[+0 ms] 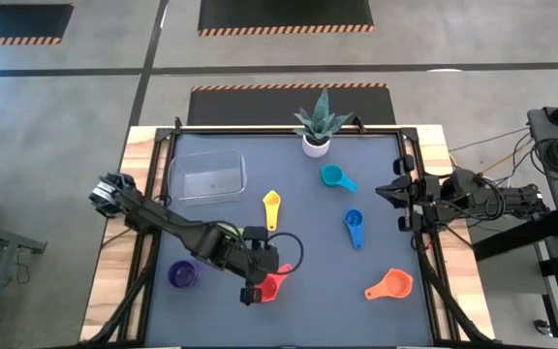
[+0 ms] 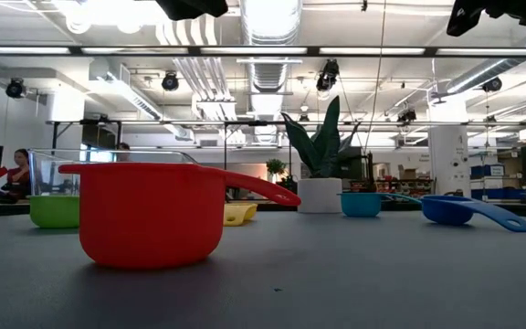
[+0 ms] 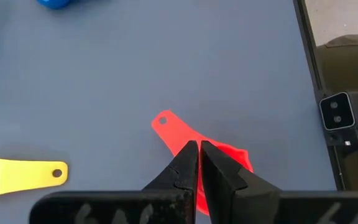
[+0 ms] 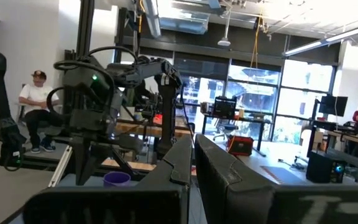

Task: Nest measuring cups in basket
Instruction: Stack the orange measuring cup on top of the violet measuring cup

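The left gripper [image 1: 251, 291] hangs over the near part of the table [image 1: 308, 310], directly above the red cup [image 1: 273, 285]. Its fingers [image 3: 185, 171] are pressed together with nothing between them; the left wrist view shows their tips over the red cup's handle, and contact cannot be judged. The right gripper [image 1: 384, 190] sits at the table's right edge, raised and pointing across the table, its fingers together and holding nothing.

The basket [image 1: 207, 177] rests at the far left of the table. From above it appears to hold no cup. The low view shows a green cup [image 2: 54, 211] in line with the basket; whether it sits inside or beside cannot be told.

Remaining cups lie on the table surface, well apart from each other:
- purple cup [image 1: 182, 275]: near left, beside the left arm.
- yellow cup [image 1: 271, 207]: centre, just right of the basket.
- teal cup [image 1: 334, 176]: far side, near the potted plant [image 1: 318, 124].
- blue cup [image 1: 355, 226]: right of centre.
- orange cup [image 1: 391, 284]: near right.
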